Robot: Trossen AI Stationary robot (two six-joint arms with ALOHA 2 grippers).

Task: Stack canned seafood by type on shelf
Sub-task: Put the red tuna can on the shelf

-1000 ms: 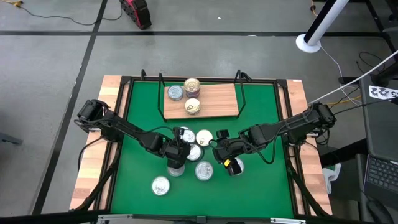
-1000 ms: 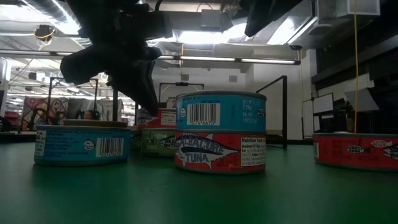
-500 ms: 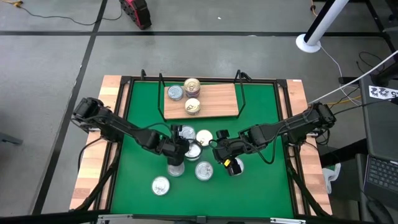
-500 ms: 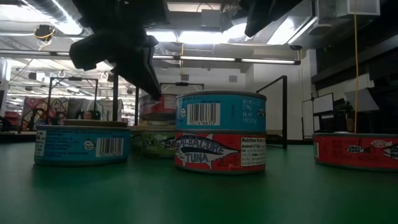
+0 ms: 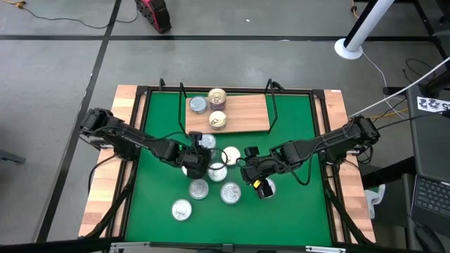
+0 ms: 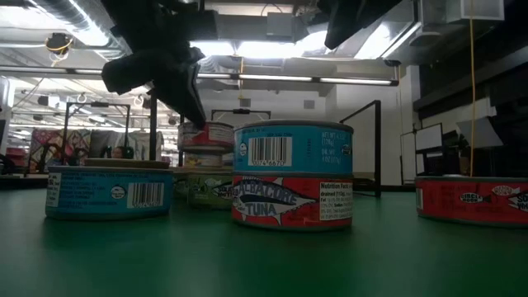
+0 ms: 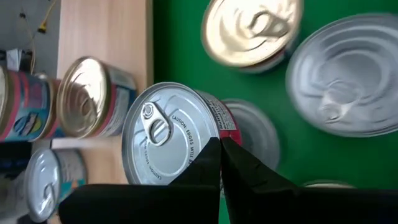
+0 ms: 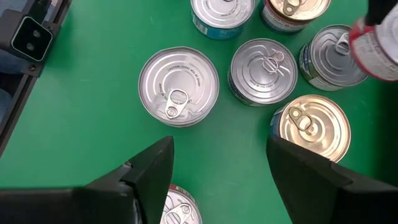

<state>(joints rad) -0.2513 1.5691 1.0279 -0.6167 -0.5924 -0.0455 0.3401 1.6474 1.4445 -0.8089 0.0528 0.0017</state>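
High view: left gripper [image 5: 197,159] mid-counter, jaws clamped on a silver-lidded can [image 5: 206,142], lid up, axis vertical, between the loose cans and the shelf [image 5: 242,112] at the far edge. A second ago it hung lower over the cluster; it has since moved toward the shelf. Right gripper [image 5: 257,184] unmoved, jaws apart, holding nothing.

Low view: the held can [image 6: 207,134] is raised off the green counter [image 6: 264,264], upright.

Left wrist view: red label, pull-tab lid [image 7: 168,146].

Right wrist view: loose cans [image 8: 178,86] lie lids up.
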